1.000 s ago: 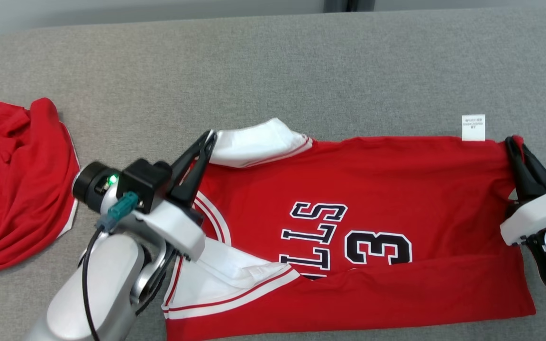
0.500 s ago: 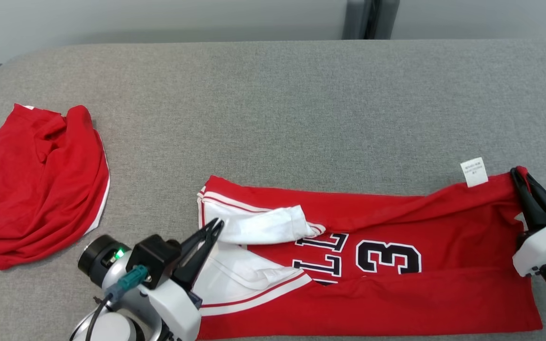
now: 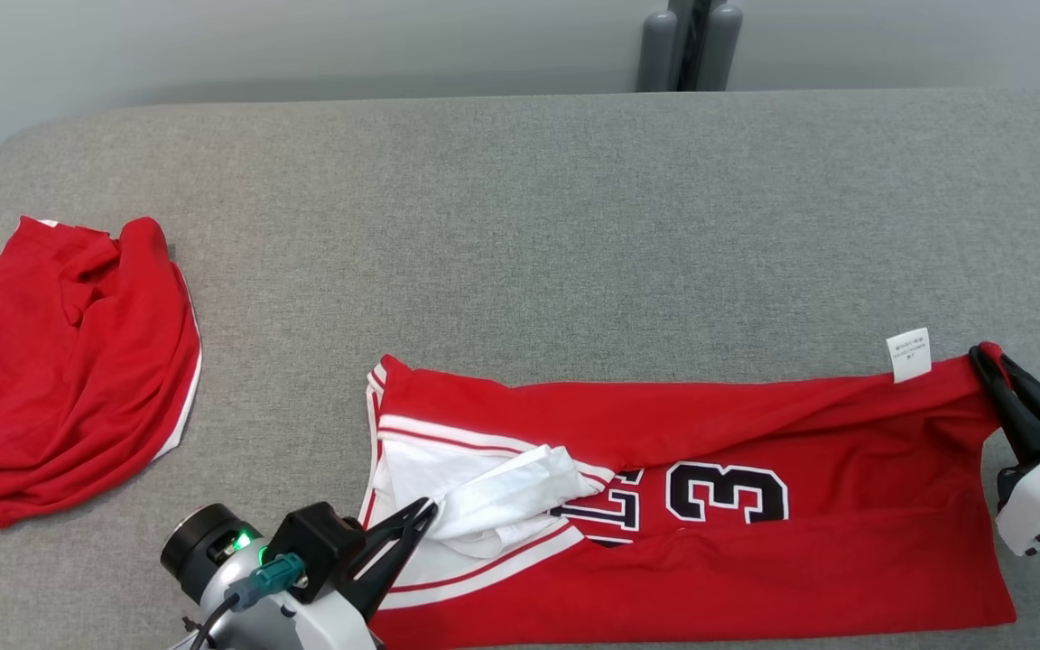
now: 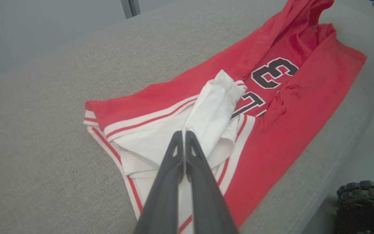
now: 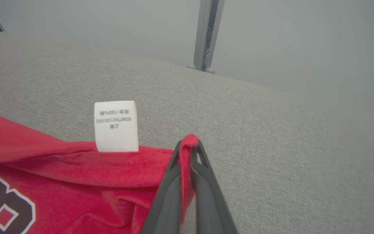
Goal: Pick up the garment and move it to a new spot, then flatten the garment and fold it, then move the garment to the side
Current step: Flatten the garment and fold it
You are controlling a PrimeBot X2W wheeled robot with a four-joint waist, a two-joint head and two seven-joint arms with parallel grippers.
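The garment (image 3: 755, 560) is a red jersey with white sleeves and a black number, lying crosswise near the grey table's front edge, its far half drawn over toward me. My left gripper (image 3: 430, 507) is shut on the white sleeve (image 3: 511, 492) at the jersey's left end; the wrist view shows the sleeve (image 4: 214, 109) running up from the closed gripper (image 4: 184, 131). My right gripper (image 3: 980, 354) is shut on the red hem corner at the right end, next to a white care label (image 3: 908, 355). In the right wrist view, red cloth (image 5: 76, 169) is pinched between the fingers (image 5: 174, 169).
A second red garment (image 3: 69, 361) lies crumpled at the table's left. The grey padded table (image 3: 529, 226) stretches bare behind the jersey. A grey post (image 3: 687, 45) stands beyond the far edge. A dark wheel (image 4: 365, 201) sits below the table's front edge.
Both grippers have drawn the jersey's far edge toward me, folding the top half over the lettering. The head camera has tilted, so the whole scene sits lower.
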